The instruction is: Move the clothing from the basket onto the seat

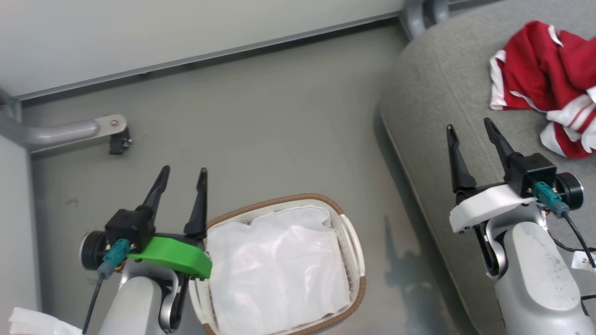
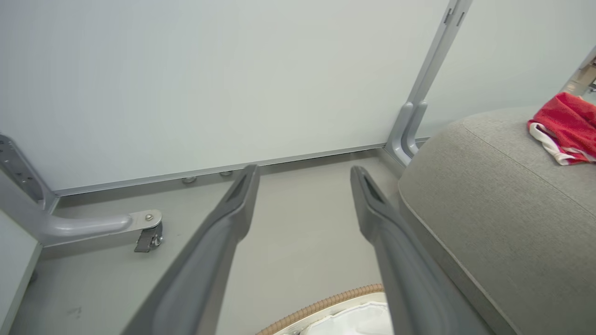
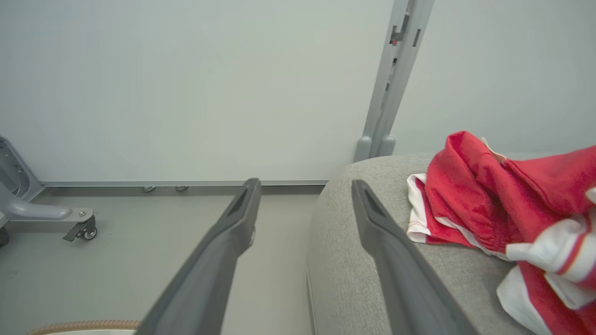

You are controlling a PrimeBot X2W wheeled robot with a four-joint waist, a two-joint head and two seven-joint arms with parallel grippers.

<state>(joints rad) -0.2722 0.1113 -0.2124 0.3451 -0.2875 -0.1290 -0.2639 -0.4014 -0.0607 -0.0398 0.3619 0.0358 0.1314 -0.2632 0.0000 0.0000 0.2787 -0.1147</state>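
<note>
Clothing (image 1: 545, 83): a crumpled heap of thin red fabric with white striped trim. It is found lying on the seat (image 1: 442, 93), ahead and to the right of the right claw (image 1: 468, 123) and apart from its fingertips. In the right wrist view the heap (image 3: 489, 200) is seen just right of the right-hand finger, with folds bunched and a white hem turned outward.

Seat: grey woven upholstery, matte, with a rounded edge and one stitched seam running along it. The right claw is held over that edge. Its two long, dark, tapering fingers are spread wide, and bare seat fabric and floor are seen between them (image 3: 305, 181). A smooth white moulded cover (image 1: 486, 204) is fitted at its wrist.

Basket (image 1: 279, 201): oval, of white perforated plastic with a brown woven rim. It is placed just right of the left claw (image 1: 184, 169) and slightly behind its fingertips. A wrinkled white fabric liner (image 1: 274, 270) is seen inside it. The near rim is overlapped by the green wrist cover (image 1: 172, 253).

Left claw: the fingers are spread wide over the floor (image 1: 260, 116), with smooth grey floor seen between them (image 2: 305, 167). A curved grey metal leg with a small caster (image 1: 116, 135) is noted ahead and to its left. A pale flat wall panel (image 1: 139, 32) stands beyond it.
</note>
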